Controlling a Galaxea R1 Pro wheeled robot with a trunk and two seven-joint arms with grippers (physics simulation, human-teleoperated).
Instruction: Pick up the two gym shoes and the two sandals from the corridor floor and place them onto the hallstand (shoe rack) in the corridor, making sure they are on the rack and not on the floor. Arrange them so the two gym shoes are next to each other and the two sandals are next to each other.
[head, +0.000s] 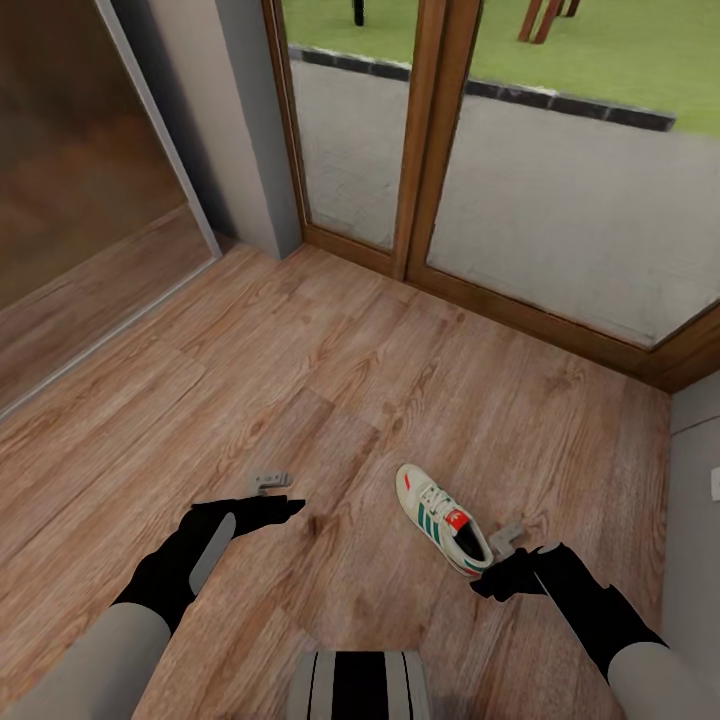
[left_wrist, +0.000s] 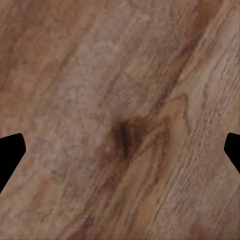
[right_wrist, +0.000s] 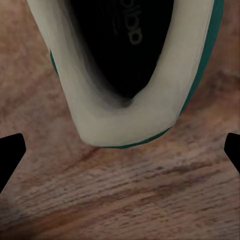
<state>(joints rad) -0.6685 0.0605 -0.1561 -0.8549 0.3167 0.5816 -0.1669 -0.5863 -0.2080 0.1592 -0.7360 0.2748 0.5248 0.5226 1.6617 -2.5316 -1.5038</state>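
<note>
Wooden floor (head: 300, 400): gym shoe (head: 441, 518) just beside right hand (head: 505, 540).

Just ahead of my right gripper (right_wrist: 120, 147), the gym shoe (right_wrist: 127, 107) carries pale printed lettering on its dark insole, cut off at the frame's edge; I cannot make out the full word; beneath my left gripper (left_wrist: 120, 150), nothing legible.

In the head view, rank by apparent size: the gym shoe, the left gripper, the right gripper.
1. gym shoe, clearly largest.
2. left gripper and right gripper: small black fingers, about alike; both partly hidden by their wrists, so no ranking between them.
</note>
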